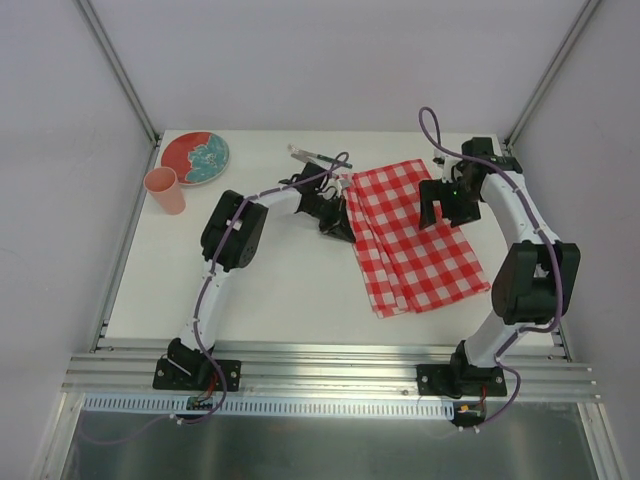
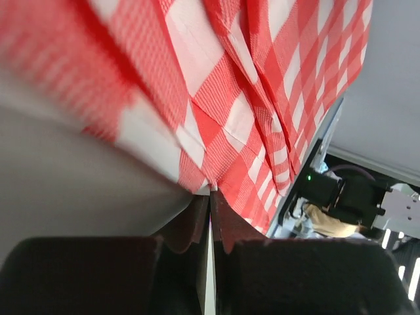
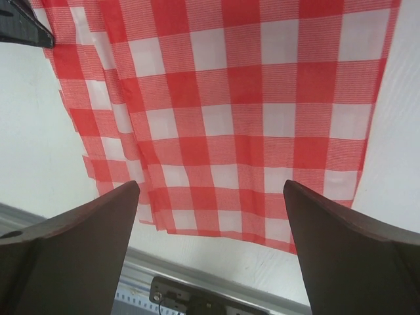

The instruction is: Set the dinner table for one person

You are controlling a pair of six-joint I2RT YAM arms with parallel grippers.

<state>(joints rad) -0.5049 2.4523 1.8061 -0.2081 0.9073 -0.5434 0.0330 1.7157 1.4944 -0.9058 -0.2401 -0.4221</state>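
While the left pincer [image 2: 210, 197] is shut on the left edge of the checked cloth [image 1: 415, 235], about midway along it, the right pincer [image 1: 440, 205] hangs wide open, empty, above it. That cloth lies lengthwise far-to-near on the right half of the desk [image 1: 280, 290].

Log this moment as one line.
left end effector: shut on checked cloth edge | right end effector: open over cloth | plate, cup: far-left corner

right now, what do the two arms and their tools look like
The left arm and right arm have white links with bulky black joints and black bases. A purple cable runs along each. The left tool and right tool have dark, wedge-shaped fingers. A green light glows near the right wrist.
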